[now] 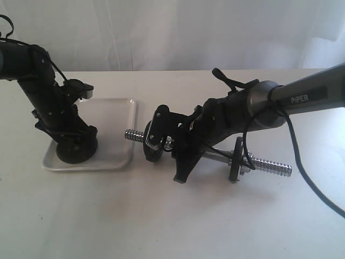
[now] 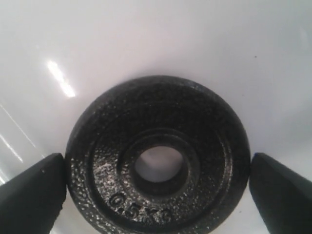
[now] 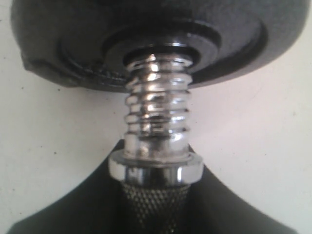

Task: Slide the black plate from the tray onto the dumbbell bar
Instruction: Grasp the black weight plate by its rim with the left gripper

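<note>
The black plate (image 2: 97,161) lies flat in the tray (image 1: 110,116), stamped face up, at the tray's near left part (image 1: 75,154). My left gripper (image 2: 157,192) points straight down over it, and both fingers (image 2: 34,195) stand open beside the plate's rim on opposite sides. The chrome dumbbell bar (image 1: 269,165) lies across the table's middle. My right gripper (image 1: 182,151) is shut on its knurled handle (image 3: 155,204). One alike black disc (image 1: 153,141) sits on the bar's left threaded end and another (image 1: 235,162) near its right end.
The bar's left threaded tip (image 1: 132,134) reaches just over the tray's right rim (image 1: 133,127). A chrome collar (image 3: 156,168) sits between the handle and the thread. The tray stands on a white tabletop (image 1: 172,221), with a white curtain behind.
</note>
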Robot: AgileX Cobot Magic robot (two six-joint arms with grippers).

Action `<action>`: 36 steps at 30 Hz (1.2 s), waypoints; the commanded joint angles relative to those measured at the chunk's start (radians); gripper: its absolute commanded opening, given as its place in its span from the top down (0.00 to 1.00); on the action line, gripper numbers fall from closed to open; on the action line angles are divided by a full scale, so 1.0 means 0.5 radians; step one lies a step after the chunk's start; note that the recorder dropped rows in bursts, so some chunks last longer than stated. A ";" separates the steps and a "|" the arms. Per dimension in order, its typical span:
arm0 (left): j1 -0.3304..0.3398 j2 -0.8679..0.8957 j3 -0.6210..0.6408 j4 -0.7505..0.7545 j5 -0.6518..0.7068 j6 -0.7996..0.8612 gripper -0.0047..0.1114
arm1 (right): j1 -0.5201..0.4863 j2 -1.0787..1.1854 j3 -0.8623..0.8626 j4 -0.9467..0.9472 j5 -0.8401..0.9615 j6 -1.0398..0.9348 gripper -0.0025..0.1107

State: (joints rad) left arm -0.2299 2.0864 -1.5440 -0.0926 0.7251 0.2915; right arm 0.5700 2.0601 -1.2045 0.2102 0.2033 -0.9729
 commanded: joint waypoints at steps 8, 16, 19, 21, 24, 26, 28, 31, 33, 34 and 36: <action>-0.010 0.171 -0.007 -0.005 -0.020 0.035 0.06 | -0.003 0.048 0.013 0.051 0.018 0.018 0.98; -0.010 0.207 -0.007 -0.005 -0.038 0.104 0.06 | -0.003 0.048 0.013 0.050 0.010 0.018 0.98; -0.010 0.207 -0.007 -0.005 -0.034 0.143 0.06 | -0.003 0.048 0.013 0.050 0.010 0.018 0.98; -0.010 0.207 -0.007 -0.005 -0.034 0.158 0.12 | -0.003 0.048 0.013 0.050 0.010 0.018 0.98; -0.010 0.207 -0.007 -0.005 -0.047 0.189 0.33 | -0.003 0.048 0.013 0.050 0.006 0.018 0.98; -0.010 0.207 -0.007 -0.005 -0.047 0.219 0.51 | -0.003 0.048 0.013 0.050 0.006 0.018 0.98; -0.010 0.207 -0.007 -0.005 -0.047 0.219 0.78 | -0.003 0.048 0.013 0.050 -0.002 0.018 0.98; -0.010 0.207 -0.007 -0.028 0.023 0.338 0.96 | -0.003 0.048 0.013 0.050 -0.007 0.018 0.98; -0.010 0.207 -0.011 -0.042 0.021 0.356 0.96 | -0.003 0.048 0.013 0.050 -0.007 0.018 0.98; -0.010 0.207 -0.011 -0.042 -0.001 0.352 0.96 | -0.003 0.048 0.013 0.050 -0.007 0.018 0.98; -0.010 0.203 -0.011 -0.069 -0.020 0.352 0.96 | -0.003 0.048 0.013 0.050 -0.007 0.018 0.98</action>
State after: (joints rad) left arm -0.2334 2.1415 -1.5740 -0.0970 0.6745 0.4546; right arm 0.5700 2.0608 -1.2045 0.2121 0.1994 -0.9729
